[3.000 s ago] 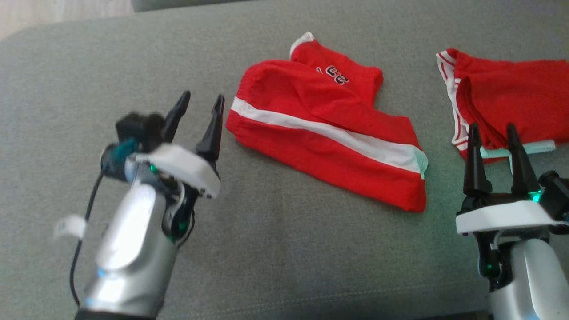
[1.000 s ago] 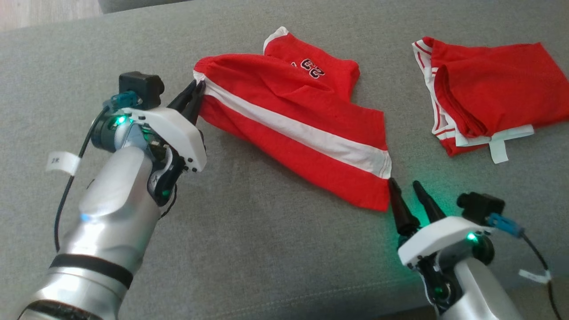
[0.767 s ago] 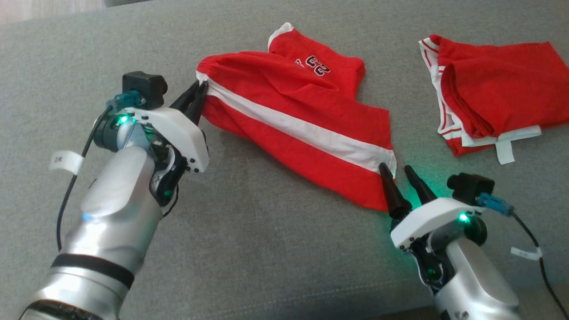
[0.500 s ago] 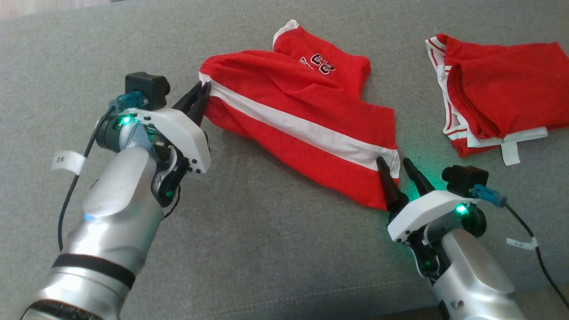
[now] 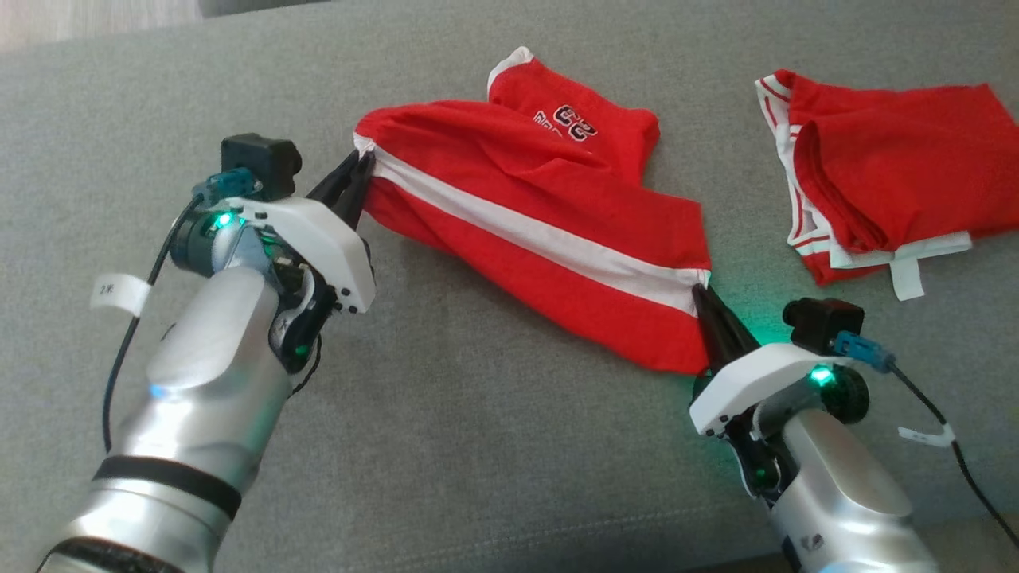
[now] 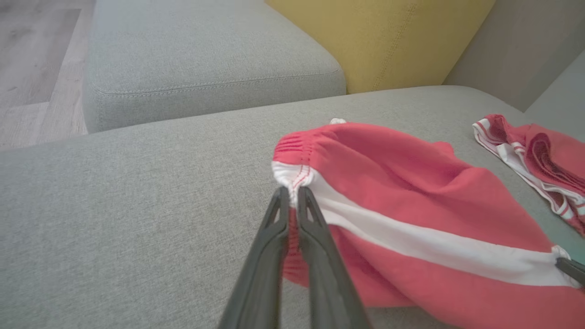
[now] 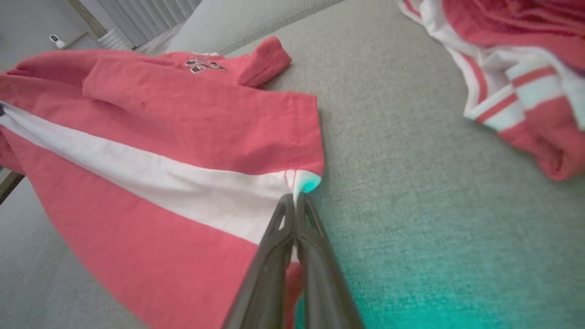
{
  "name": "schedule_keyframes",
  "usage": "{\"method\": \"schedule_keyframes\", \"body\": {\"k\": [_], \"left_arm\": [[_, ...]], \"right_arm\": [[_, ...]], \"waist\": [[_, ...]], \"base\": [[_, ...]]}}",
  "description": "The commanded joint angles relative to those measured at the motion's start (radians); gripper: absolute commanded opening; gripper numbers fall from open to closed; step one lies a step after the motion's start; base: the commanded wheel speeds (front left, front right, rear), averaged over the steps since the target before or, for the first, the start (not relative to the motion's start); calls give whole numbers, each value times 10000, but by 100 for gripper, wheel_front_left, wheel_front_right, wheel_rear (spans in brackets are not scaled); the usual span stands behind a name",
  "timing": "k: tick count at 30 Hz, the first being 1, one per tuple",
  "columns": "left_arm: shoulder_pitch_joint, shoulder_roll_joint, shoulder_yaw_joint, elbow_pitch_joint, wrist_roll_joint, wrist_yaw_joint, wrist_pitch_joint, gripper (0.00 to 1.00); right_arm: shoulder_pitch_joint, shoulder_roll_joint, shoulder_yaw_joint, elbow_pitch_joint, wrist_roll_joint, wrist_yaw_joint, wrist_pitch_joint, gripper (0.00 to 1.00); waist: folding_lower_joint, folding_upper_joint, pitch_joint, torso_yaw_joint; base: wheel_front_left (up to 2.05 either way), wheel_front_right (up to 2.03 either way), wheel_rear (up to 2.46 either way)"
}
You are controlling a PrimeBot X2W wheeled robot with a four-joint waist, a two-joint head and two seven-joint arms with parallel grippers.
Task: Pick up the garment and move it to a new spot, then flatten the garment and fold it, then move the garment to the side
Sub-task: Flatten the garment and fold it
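My left tool (image 5: 356, 171) is pressed together on the gathered waistband (image 6: 295, 148) of the garment (image 5: 509, 151), just where the white stripe (image 5: 549, 237) starts. My right tool (image 5: 704, 296) is pressed together on the leg hem (image 7: 305, 137) at the stripe's other end. So the cloth lies between my two tools, each arm gripping the end on its own side. The long axis follows the stripe on a slant across the sofa cushion (image 5: 478, 461), from the far left down to the near right. Red cloth hangs to both sides of that line, and the printed leg (image 5: 581, 119) sits bunched beyond it, away from me. I judge that the lift turns on this span: both arms should rise together and keep the stripe stretched, or the middle will drag. A second red garment (image 5: 884, 167) lies past my right tool, apart from mine, so I would carry away from that side.
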Motion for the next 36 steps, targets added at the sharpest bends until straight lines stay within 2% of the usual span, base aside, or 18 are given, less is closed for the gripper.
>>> {"method": "schedule_keyframes", "body": {"k": [1, 8, 15, 22, 29, 36], "left_arm": [[-420, 377, 240, -245, -104, 43, -93, 0], [-253, 463, 237, -307, -181, 63, -280, 0], [-336, 629, 321, -827, -278, 114, -355, 0], [-689, 769, 707, -1918, -710, 206, -84, 0], [-1012, 952, 1189, -3730, -1012, 676, 84, 0], [-634, 1223, 1440, -5695, -1066, 1302, 304, 0]], "right_arm": [[-125, 16, 181, -271, -91, -7, -185, 0], [33, -131, -197, -1135, -596, -7, -436, 0], [-168, -716, -447, -3223, -835, -7, 48, 0], [-1138, -1309, -661, -5073, -1067, -7, 750, 0], [-2422, -1488, -873, -5996, -1507, -7, 1086, 0], [-2329, -1328, -1431, -7124, -1961, -7, 1225, 0]], "waist": [[0, 0, -81, -19], [0, 0, -527, -18], [0, 0, -1120, 82], [0, 0, -1742, 300], [0, 0, -2438, 659], [0, 0, -2935, 913]], "base": [[0, 0, 0], [0, 0, 0], [0, 0, 0], [0, 0, 0], [0, 0, 0], [0, 0, 0]]}}
